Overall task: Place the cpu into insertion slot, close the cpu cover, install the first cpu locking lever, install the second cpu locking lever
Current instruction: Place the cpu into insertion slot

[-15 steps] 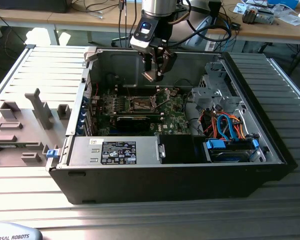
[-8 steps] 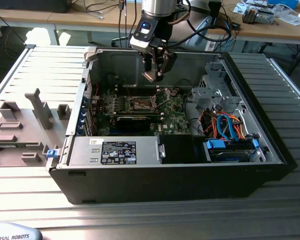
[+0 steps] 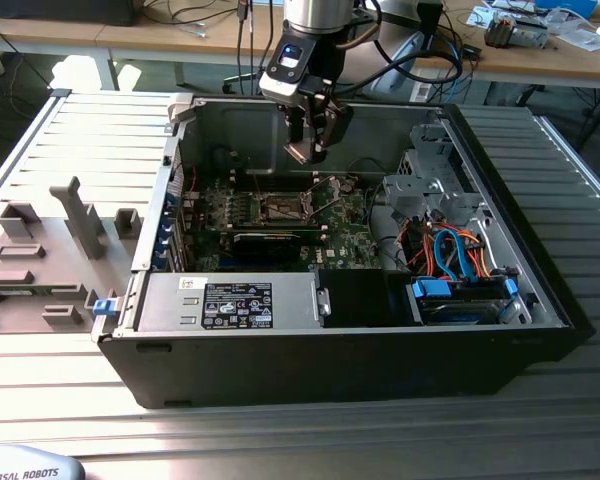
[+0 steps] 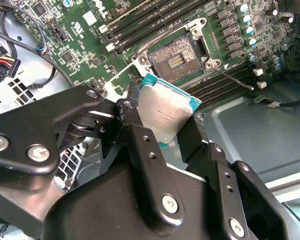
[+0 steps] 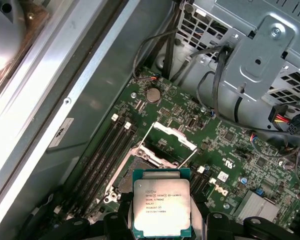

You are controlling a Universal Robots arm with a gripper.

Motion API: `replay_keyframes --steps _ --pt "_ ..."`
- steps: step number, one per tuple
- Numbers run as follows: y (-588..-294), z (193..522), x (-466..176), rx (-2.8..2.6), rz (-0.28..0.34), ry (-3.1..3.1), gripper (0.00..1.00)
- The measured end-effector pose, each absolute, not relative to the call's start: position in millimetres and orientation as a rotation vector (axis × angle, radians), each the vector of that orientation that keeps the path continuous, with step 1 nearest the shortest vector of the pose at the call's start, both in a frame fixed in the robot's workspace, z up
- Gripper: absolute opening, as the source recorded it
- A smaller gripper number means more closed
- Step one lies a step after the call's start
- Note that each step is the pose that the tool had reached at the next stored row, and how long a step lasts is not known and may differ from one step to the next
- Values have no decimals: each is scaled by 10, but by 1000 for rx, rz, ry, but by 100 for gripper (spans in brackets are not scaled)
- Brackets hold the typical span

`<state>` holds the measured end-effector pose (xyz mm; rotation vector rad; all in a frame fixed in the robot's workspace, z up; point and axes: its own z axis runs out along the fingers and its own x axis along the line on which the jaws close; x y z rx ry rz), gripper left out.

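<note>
We see the cpu (image 5: 162, 207), silver top showing, clamped between the fingers of the gripper (image 3: 308, 148). It hangs above the open insertion slot (image 4: 176, 57) on the green motherboard (image 5: 230, 145). The cpu cover (image 5: 172, 136) stands raised, inside the open computer case (image 3: 330, 360).

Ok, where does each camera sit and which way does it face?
Exterior view: off the arm, above the open computer case, looking down into it; the arm's end and gripper show.
Second wrist view: on the wrist, looking along the fingers at the insertion slot.
First wrist view: on the wrist, facing the motherboard; finger ends show.
Shared: both wrist views show the gripped cpu.
</note>
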<state>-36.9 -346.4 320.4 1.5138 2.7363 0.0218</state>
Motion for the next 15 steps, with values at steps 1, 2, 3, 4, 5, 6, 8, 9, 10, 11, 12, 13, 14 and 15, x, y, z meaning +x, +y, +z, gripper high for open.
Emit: replay_keyframes --steps 1,2,3,4,5,6,8,9,10,11,12,13,14,15 --pt "-3463 3204 -369 1516 22 2735 54" --pt "-3464 3204 -369 1517 22 2735 54" --pt "-3464 3204 -369 1518 22 2734 54" --pt "-3464 3203 -369 1519 22 2733 54" --pt "-3463 3203 -369 1520 22 2733 54" --pt "-3464 3203 -369 1521 22 2732 54" --pt "-3463 3203 -369 1523 22 2731 54" --pt "-3463 3202 -369 1524 22 2731 54" --pt "-3464 3202 -369 1525 22 2730 54" --pt "-3464 3202 -369 1526 22 2729 54" --pt "-3464 3202 -369 1527 22 2729 54" --pt "-3464 3202 -369 1530 22 2727 54" --pt "-3464 3201 -369 1532 22 2726 54" --pt "-3464 3201 -369 1534 22 2725 54"
